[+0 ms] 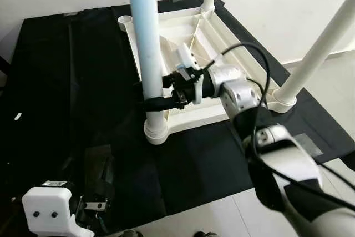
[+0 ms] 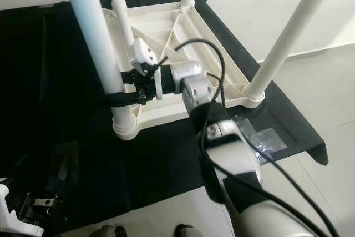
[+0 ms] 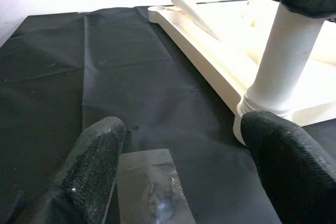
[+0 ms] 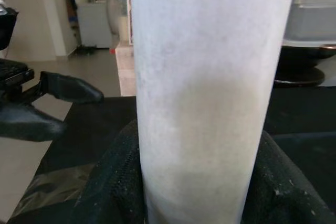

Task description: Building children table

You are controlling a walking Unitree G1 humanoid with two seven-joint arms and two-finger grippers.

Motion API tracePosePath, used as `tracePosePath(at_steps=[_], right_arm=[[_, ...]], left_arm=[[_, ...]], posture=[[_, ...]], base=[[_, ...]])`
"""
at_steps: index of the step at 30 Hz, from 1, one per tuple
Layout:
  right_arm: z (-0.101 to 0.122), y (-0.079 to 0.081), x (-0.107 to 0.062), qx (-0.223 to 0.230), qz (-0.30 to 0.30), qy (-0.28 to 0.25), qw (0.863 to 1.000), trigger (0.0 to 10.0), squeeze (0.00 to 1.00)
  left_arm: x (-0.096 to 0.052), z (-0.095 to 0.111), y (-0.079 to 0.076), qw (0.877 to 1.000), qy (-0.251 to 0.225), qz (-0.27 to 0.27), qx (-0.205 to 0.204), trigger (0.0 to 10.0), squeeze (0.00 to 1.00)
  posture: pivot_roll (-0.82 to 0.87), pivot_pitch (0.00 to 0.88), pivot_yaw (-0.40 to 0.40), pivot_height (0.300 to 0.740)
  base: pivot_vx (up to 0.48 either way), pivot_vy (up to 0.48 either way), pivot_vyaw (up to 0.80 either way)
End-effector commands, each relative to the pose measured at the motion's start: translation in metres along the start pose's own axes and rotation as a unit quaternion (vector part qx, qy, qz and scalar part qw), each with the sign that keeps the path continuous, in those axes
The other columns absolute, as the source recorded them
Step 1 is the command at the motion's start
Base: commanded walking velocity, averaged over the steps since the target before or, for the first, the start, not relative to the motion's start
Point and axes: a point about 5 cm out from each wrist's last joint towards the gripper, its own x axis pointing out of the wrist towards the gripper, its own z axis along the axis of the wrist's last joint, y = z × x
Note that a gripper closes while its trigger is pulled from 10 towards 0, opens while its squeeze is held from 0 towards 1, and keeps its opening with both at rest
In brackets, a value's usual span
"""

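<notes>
**Right gripper clamps a table leg on an upturned tabletop**

Nearest the camera, at the lower left, the left gripper (image 1: 91, 203) is held well above a black cloth (image 1: 66, 81). Its fingers (image 3: 89, 166) are spread apart, holding nothing. Further right, a white tabletop (image 1: 194, 31) lies upside down on the cloth. A leg (image 1: 145, 43) stands upright in its near left corner socket. The right gripper (image 1: 152, 95) reaches in from the right and pinches this leg well above the socket, one finger either side, touching it. Two more legs (image 1: 324, 45) stand in the right-hand corners. One loose leg (image 2: 123, 23) lies across the far left corner. Pale floor (image 1: 211, 215) shows past the cloth.
</notes>
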Motion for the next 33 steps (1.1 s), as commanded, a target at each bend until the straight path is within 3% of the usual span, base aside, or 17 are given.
tracePosePath(at_steps=[1,2,5,6,7,8,10,17,18,19,20,23,24,26,29,31,33], right_arm=[[-0.021,0.012,0.003,0.024,-0.055,0.01,0.998,0.0,0.0],[-0.021,0.012,0.003,0.024,-0.055,0.01,0.998,0.0,0.0],[-0.045,0.031,0.012,0.059,-0.217,0.029,0.974,0.0,0.0],[-0.045,0.031,0.012,0.059,-0.217,0.029,0.974,0.0,0.0],[-0.058,0.053,0.02,0.081,-0.293,0.049,0.951,0.0,0.0],[-0.06,0.066,0.02,0.07,-0.357,0.065,0.929,0.0,0.0],[-0.059,0.076,0.028,0.078,-0.401,0.065,0.91,0.0,0.0],[-0.053,0.065,0.038,0.074,-0.39,0.054,0.916,0.0,0.0],[-0.05,0.065,0.043,0.071,-0.369,0.052,0.925,0.7,0.0],[-0.05,0.065,0.043,0.071,-0.369,0.052,0.925,0.7,0.0],[-0.047,0.066,0.045,0.069,-0.354,0.051,0.931,10.0,0.0],[-0.037,0.066,0.049,0.072,-0.335,0.038,0.939,10.0,0.0],[-0.032,0.061,0.048,0.063,-0.311,0.03,0.948,10.0,1.0],[-0.02,0.051,0.043,0.054,-0.263,0.014,0.963,10.0,1.0],[-0.013,0.045,0.039,0.041,-0.242,0.009,0.969,10.0,1.0],[-0.007,0.035,0.028,0.003,-0.185,0.016,0.983,10.0,1.0],[-0.007,0.035,0.028,0.003,-0.185,0.016,0.983,10.0,1.0]], left_arm=[[-0.002,-0.004,0.001,1.0,0.016,0.006,-0.005,10.0,0.0],[-0.002,-0.004,0.001,1.0,0.016,0.006,-0.005,10.0,0.0],[-0.002,-0.004,0.003,1.0,0.016,0.005,-0.004,10.0,0.0],[-0.002,-0.004,0.003,1.0,0.016,0.005,-0.004,10.0,0.0],[-0.001,-0.003,0.004,1.0,0.015,0.003,-0.002,10.0,0.0],[-0.001,-0.003,0.004,1.0,0.015,0.002,-0.001,10.0,0.0],[0.0,-0.004,0.005,1.0,0.016,0.0,0.0,10.0,0.0],[0.003,-0.004,0.005,1.0,0.011,-0.002,0.002,10.0,0.0],[0.004,-0.004,0.005,1.0,0.01,-0.001,0.003,10.0,0.0],[0.004,-0.004,0.005,1.0,0.01,-0.001,0.003,10.0,0.0],[0.004,-0.003,0.006,1.0,0.009,0.0,0.003,10.0,0.0],[0.003,-0.004,0.006,1.0,0.009,0.001,0.003,10.0,0.0],[0.004,-0.004,0.007,1.0,0.009,0.002,0.003,10.0,0.0],[0.004,-0.004,0.006,1.0,0.009,0.001,0.003,10.0,0.0],[0.004,-0.003,0.006,1.0,0.009,0.001,0.002,10.0,0.0],[0.003,-0.004,0.006,1.0,0.01,0.004,0.001,10.0,0.0],[0.003,-0.004,0.006,1.0,0.01,0.004,0.001,10.0,0.0]], posture=[[0.15,0.188,-0.047,0.74],[0.15,0.188,-0.047,0.74],[0.14,0.194,-0.052,0.74],[0.14,0.194,-0.052,0.74],[0.14,0.204,-0.045,0.74],[0.14,0.205,-0.042,0.74],[0.13,0.196,-0.03,0.74],[0.14,0.18,-0.029,0.74],[0.14,0.181,-0.033,0.74],[0.14,0.181,-0.033,0.74],[0.14,0.181,-0.033,0.74],[0.14,0.179,-0.033,0.74],[0.15,0.178,-0.028,0.74],[0.16,0.177,-0.028,0.74],[0.16,0.18,-0.029,0.74],[0.17,0.178,-0.035,0.74],[0.17,0.178,-0.035,0.74]], base=[[0.0,0.0,0.0],[0.0,0.0,0.0],[0.0,0.0,0.0],[0.0,0.0,0.0],[0.0,0.0,0.0],[0.0,0.0,0.0],[0.0,0.0,0.0],[0.0,0.0,0.0],[0.0,0.0,0.0],[0.0,0.0,0.0],[0.0,0.0,0.0],[0.0,0.0,0.0],[0.0,0.0,0.0],[0.0,0.0,0.0],[0.0,0.0,0.0],[0.0,0.0,0.0],[0.0,0.0,0.0]])
